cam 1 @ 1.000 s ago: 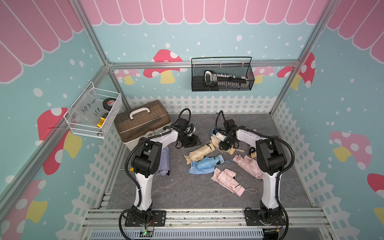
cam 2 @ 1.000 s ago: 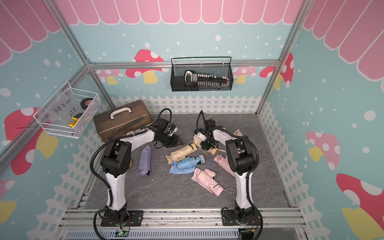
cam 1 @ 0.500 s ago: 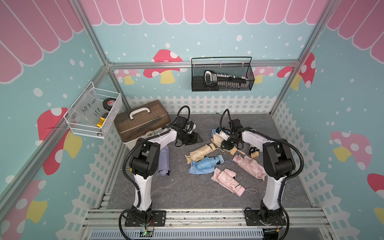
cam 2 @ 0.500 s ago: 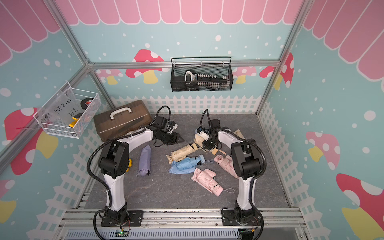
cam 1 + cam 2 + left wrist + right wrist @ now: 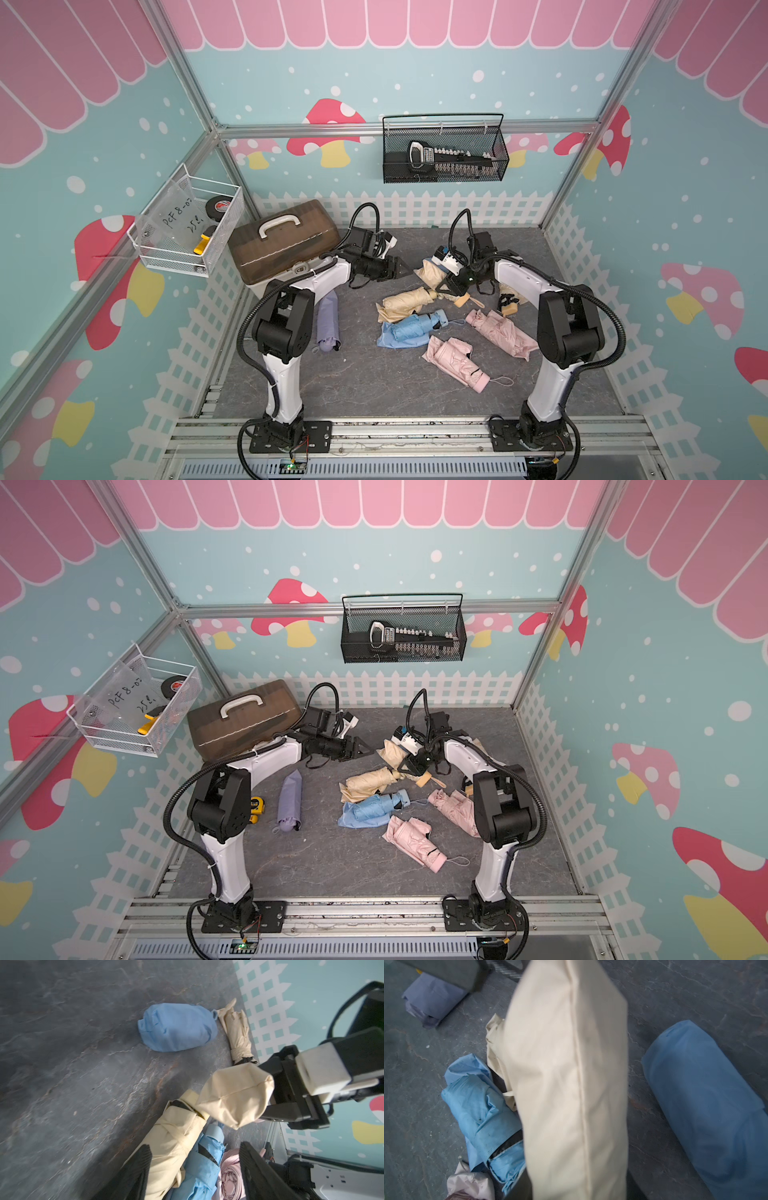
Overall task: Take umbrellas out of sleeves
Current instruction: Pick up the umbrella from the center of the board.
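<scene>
Left wrist view shows the right end effector (image 5: 276,1093) clamped on one end of the beige sleeve (image 5: 234,1097). The sleeve looks full, and it is lifted off the table (image 5: 72,1053) with its free end pointing toward the left end effector (image 5: 195,1147). The left one has its jaws apart, with nothing between them. Below it lies a bare beige umbrella (image 5: 174,1140).

A blue sleeve (image 5: 178,1026), also full, lies alone on the table near the white fence (image 5: 268,1028). A second beige umbrella (image 5: 239,1036) lies just beside it, along the fence edge.

In both top views, the blue umbrella (image 5: 415,326) and two pink umbrellas (image 5: 455,363) lie close together right of the middle. The lilac umbrella (image 5: 328,324) lies apart from them, beside the left arm. A brown case (image 5: 282,245) fills the back left corner. Bare table runs along the front edge, and a bare gap separates the lilac umbrella from the others.
</scene>
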Robot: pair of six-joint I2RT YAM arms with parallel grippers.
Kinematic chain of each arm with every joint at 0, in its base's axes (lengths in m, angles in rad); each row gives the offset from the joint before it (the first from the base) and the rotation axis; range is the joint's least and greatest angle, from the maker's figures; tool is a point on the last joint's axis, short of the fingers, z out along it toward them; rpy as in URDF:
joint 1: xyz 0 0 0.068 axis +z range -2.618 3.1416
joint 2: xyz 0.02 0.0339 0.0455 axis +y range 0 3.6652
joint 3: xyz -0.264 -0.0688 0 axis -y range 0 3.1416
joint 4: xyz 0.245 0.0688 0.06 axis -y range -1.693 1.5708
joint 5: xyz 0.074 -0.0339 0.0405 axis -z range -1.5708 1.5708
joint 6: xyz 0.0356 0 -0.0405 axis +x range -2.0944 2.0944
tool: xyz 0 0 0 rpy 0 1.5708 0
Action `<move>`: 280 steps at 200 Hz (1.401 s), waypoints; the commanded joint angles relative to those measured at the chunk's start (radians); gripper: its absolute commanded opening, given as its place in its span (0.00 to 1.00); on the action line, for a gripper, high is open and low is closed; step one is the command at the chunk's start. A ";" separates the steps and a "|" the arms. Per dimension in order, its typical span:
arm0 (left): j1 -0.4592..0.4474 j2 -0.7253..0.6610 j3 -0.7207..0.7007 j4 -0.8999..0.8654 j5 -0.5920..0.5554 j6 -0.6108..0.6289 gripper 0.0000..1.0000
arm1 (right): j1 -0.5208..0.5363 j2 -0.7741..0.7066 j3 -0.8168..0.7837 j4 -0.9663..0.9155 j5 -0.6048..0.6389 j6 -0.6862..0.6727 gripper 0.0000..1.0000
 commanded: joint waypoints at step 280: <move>-0.074 0.224 0.212 -0.039 0.301 0.303 0.07 | 0.018 0.156 0.154 -0.125 -0.210 -0.207 0.52</move>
